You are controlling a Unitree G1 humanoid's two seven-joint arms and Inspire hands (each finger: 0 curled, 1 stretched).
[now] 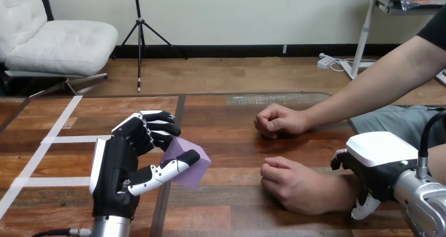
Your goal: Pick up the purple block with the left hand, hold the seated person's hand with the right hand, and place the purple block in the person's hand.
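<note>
One purple block (193, 175), two robot hands, two person's hands.

- Purple block: raised off the table (236, 147), tilted on a corner, pinched in the left hand (123, 161). Thumb lies across its near face, fingers curl on its far edge.
- Person's nearer hand (292, 187): right of the block, a loose fist resting on the wood.
- Right hand (376, 171): further right of the block, set over that hand's wrist, thumb down the near side, still open.
- Person's farther hand (279, 121): right of the block and beyond it, fisted on the table.
- Table: dark wooden planks. White tape strips (58, 138) left of the block.
</note>
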